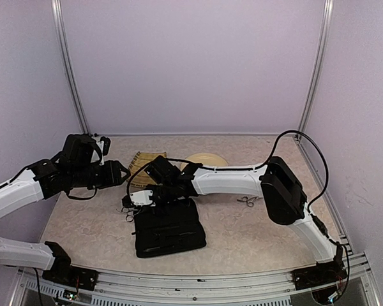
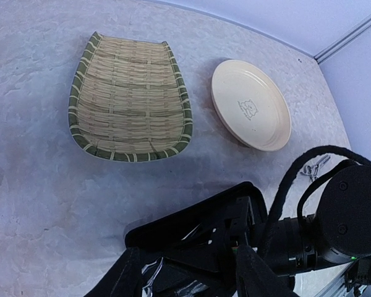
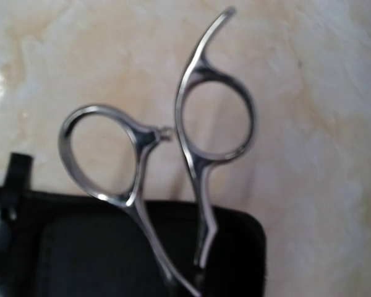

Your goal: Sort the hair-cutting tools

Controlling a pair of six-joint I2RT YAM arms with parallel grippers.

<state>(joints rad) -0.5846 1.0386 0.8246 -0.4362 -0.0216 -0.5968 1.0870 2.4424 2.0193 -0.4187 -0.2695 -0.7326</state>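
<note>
My right gripper (image 1: pixel 139 197) reaches left over the top edge of the black zip case (image 1: pixel 169 233) and is shut on a pair of silver scissors (image 1: pixel 127 210). In the right wrist view the scissors' shank (image 3: pixel 201 216) and two finger rings stick out over the case (image 3: pixel 80 247) and the table; my fingers are hidden there. A second pair of silver scissors (image 1: pixel 247 201) lies on the table to the right, also seen in the left wrist view (image 2: pixel 312 167). My left gripper (image 1: pixel 122 173) is open and empty, hovering left of the case (image 2: pixel 173 223). I cannot make out the black clips.
A woven bamboo tray (image 2: pixel 130 99) lies behind the case, with a cream plate (image 2: pixel 250 105) to its right. The right arm (image 2: pixel 340 223) and its cable cross the table's middle. Pale walls enclose the table at the back and sides.
</note>
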